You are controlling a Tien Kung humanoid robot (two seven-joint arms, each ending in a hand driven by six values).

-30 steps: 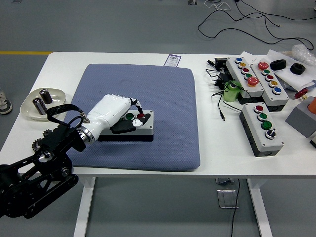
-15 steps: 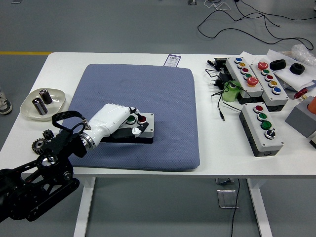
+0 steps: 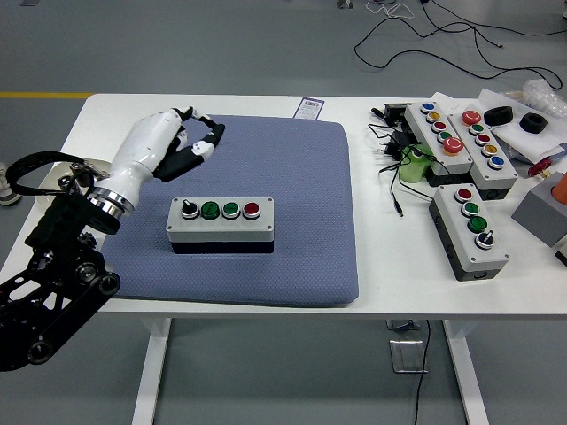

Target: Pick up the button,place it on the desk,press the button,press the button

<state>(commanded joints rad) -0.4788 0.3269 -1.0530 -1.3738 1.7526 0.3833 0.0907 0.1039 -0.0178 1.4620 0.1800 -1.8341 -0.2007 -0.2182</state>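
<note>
A grey button box (image 3: 221, 226) lies flat on the blue mat (image 3: 292, 177), near its front left part. Its top carries a black knob, two green buttons and a red button in a row. My left hand (image 3: 182, 144), white with black fingers, hovers above and to the left of the box, over the mat's far left corner. Its fingers are curled closed and hold nothing. No part of the right arm shows in the picture.
Three more button boxes (image 3: 469, 230) (image 3: 438, 137) (image 3: 483, 146) and tangled cables (image 3: 394, 155) crowd the table's right side. A green object (image 3: 413, 165) stands by the cables. Behind my left arm a dish (image 3: 53, 181) shows at the left edge.
My left hand has moved off the button box and risen up and back to the left. The box now lies uncovered on the mat, all its buttons showing.
</note>
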